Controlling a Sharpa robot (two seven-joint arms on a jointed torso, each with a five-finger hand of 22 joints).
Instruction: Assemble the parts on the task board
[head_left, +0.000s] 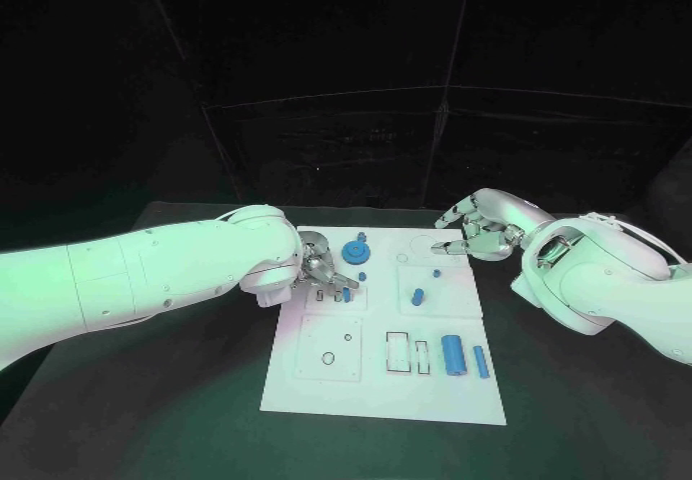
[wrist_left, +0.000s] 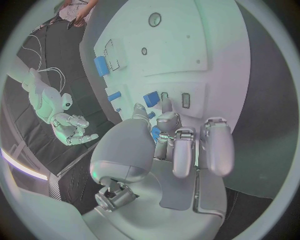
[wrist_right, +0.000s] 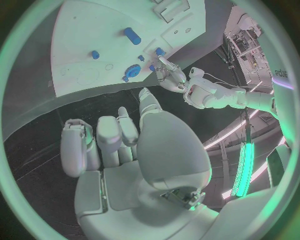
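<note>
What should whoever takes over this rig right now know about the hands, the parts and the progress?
Left hand: over the task board's far left area, fingers at a small blue part; grasp uncertain.
Right hand: hovering by the board's far right corner, fingers apart, empty.
Parts: blue gear at the far edge, short peg mid-board, long cylinder and a thinner bar lying near right.
Done: unclear. Left: the lying pieces and open slots.

Both arms carry smooth, rounded white shells with small dark screw holes along the casing. The left hand (head_left: 320, 268) and right hand (head_left: 483, 226) are silver metal. Their fingers (wrist_left: 215, 145) are segmented, capped with rounded pale covers. The palm behind the fingers is a domed white housing above exposed metal linkage.
</note>
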